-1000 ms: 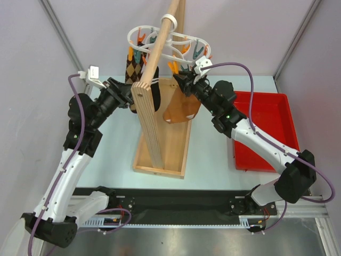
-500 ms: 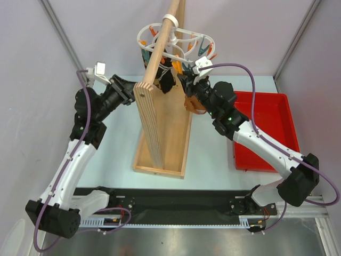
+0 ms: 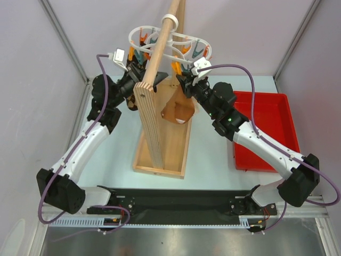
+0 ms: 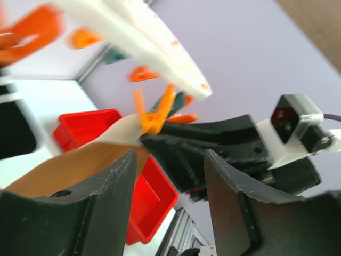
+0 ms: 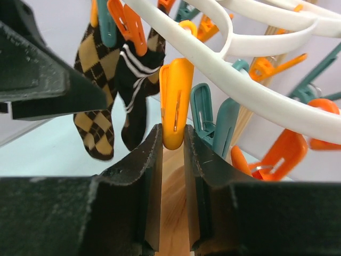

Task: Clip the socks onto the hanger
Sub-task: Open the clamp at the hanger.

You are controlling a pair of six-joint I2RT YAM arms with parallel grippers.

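Swinging inward since a moment ago, left arm (image 3: 90, 136) is holding left gripper (image 4: 169, 160), fingers partly open, beside hanger (image 5: 250, 90). Tan sock (image 3: 177, 109) is hanging just below right gripper (image 5: 173, 144), which is pinching orange peg (image 5: 175, 101); argyle sock (image 5: 93, 114) and striped sock (image 5: 136, 85) are dangling from pegs beyond

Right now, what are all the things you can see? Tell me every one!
hanger: one, white, up on the wooden pole
pegs: several, orange and teal, dangling from the hanger
argyle sock: one, brown-black, pegged up
striped sock: one, black with white stripes, pegged beside it
tan sock: one, hanging under the right pincer
wooden stand: one, pale wood, mid-table
tray: one, red, right side
table: one, pale
left pincer: one, black, open by the hanger
right pincer: one, black, squeezing an orange peg
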